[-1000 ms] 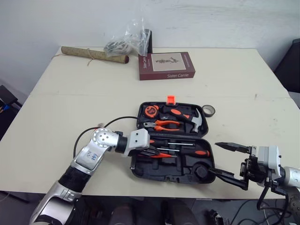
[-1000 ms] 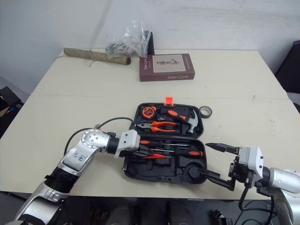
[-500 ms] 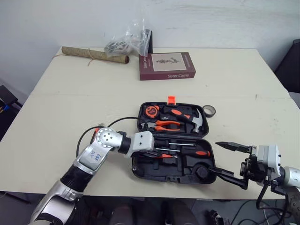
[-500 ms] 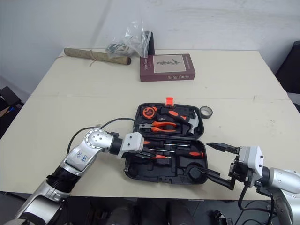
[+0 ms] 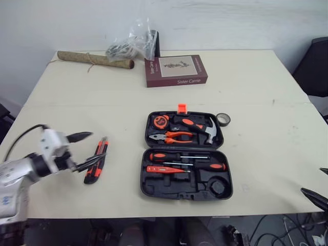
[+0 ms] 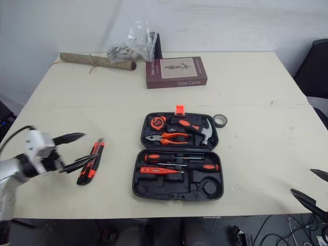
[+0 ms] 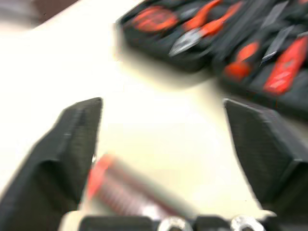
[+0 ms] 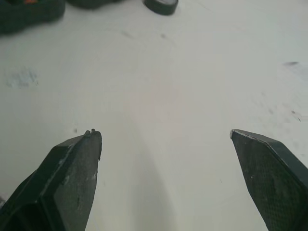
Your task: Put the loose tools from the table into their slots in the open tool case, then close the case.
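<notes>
Two claws spread wide, one knife loose on the table

At the far left the left claw [image 5: 97, 145] hangs low over the table [image 5: 77, 102] with its fingers [image 7: 62, 154] well apart, gripping nothing. An orange-and-black utility knife [image 5: 96, 166] lies flat just ahead of this claw. Its lower finger crosses the knife's handle in the head views, but whether they touch cannot be told. In the left wrist view the knife is a blur between the two fingers.

Well beyond the left claw's tips, between the two claws, the tool case [image 5: 145, 154] lies fully open. Its far half holds a tape measure [image 5: 162, 121], pliers [image 5: 171, 137] and a hammer [image 5: 202, 128]. Its near half holds screwdrivers [image 5: 179, 156]. A roll of tape [image 5: 223, 119] sits on the table just beside the case's far corner, on the side towards the right claw.

The right claw [image 6: 303, 182] is at the table's near right edge, well apart from the case, fingers wide and empty over bare tabletop.
</notes>
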You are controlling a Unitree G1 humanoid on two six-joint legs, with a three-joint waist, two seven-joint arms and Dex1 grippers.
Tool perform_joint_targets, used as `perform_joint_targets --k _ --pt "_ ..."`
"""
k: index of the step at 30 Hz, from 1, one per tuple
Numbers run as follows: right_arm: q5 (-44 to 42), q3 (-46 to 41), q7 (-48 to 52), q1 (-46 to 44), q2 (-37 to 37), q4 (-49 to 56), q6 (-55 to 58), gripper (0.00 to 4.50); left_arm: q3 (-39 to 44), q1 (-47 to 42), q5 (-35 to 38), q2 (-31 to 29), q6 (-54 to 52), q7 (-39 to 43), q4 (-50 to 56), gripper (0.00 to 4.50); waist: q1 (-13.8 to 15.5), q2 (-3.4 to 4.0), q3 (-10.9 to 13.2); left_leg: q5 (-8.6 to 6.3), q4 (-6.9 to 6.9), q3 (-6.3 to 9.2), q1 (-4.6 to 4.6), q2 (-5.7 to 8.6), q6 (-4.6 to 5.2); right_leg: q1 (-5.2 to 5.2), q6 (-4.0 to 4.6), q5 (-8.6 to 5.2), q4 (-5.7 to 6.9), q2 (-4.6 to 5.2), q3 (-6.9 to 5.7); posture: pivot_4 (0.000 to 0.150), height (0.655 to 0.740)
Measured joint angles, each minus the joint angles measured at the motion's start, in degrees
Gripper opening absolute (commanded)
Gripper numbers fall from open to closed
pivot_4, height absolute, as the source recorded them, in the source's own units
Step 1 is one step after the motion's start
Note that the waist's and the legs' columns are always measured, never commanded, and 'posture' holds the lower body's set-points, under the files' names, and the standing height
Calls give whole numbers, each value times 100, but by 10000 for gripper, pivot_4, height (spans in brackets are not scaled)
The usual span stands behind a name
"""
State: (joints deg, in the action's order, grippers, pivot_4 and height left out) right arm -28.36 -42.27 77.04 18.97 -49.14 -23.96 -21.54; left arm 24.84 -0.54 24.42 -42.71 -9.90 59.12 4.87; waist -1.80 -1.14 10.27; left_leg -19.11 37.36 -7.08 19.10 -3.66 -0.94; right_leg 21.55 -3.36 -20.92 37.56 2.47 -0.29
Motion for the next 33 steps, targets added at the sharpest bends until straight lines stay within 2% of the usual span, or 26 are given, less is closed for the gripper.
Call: perform_joint_targets --k 2,4,7,12,14,17,20,25,29,33 --pt "79 -145 -61 -172 -207 -657 -284 45000 811 404 -80 -90 253 -271 -383 44717 -36 0 0 -12 -4 -10 -6 2 21 -2 -1 1 0 9 3 1500 7400" --pt "139 -176 -80 -248 -349 -978 -412 45000 1270 670 -151 -161 409 -411 -662 44717 -57 1 0 -15 -10 -11 -10 2 22 -1 1 0 -1 9 3 1500 7400" --pt "210 -299 -114 -515 -619 -1716 -666 45000 2315 1314 -259 -252 648 -735 -1579 44717 -97 -7 2 -18 -21 -12 -17 -2 15 0 9 -5 -5 9 -2 1500 7400" --pt "250 -11 -19 -905 -602 -1904 -824 45000 2809 1589 -225 -252 578 -985 -1861 44717 -63 -20 3 -24 -21 0 -15 -1 15 -4 10 -3 -3 22 -17 1500 7400" --pt "229 280 59 -1213 -388 -1721 -776 45000 2805 1754 -122 -151 415 -1041 -1438 44717 -53 -17 4 -25 -25 1 -14 -1 11 -1 11 -3 -3 24 -19 1500 7400" --pt "-17 842 70 -1700 169 -821 -471 45000 2583 1899 102 213 -157 -1428 -282 44717 -75 -14 6 -24 -24 8 -7 -2 9 1 11 -3 1 23 -23 1500 7400" --pt "-190 1473 -1 -2066 714 87 -173 45000 2153 1986 416 479 -1225 -2108 1146 44717 -83 -9 9 -20 -23 10 -1 -1 2 5 10 -3 5 23 -26 1500 7400" --pt "-475 1996 -69 -2555 958 1081 334 45000 1668 1952 1072 630 -3209 -3408 3039 44717 -75 -8 10 -10 -14 11 3 0 -15 3 9 -3 3 23 -25 1500 7400" --pt "-582 2275 -14 -2688 1124 1447 541 45000 1574 1749 1477 882 -4484 -4377 3686 44717 -42 -9 9 -9 -13 16 3 0 -18 3 9 -3 4 17 -26 1500 7400" --pt "-699 2670 342 -2708 1199 1780 651 45000 943 1458 1594 1404 -5399 -5317 4280 44717 14 -9 9 -9 -1 17 6 1 -16 0 9 -3 5 16 -25 1500 7400"
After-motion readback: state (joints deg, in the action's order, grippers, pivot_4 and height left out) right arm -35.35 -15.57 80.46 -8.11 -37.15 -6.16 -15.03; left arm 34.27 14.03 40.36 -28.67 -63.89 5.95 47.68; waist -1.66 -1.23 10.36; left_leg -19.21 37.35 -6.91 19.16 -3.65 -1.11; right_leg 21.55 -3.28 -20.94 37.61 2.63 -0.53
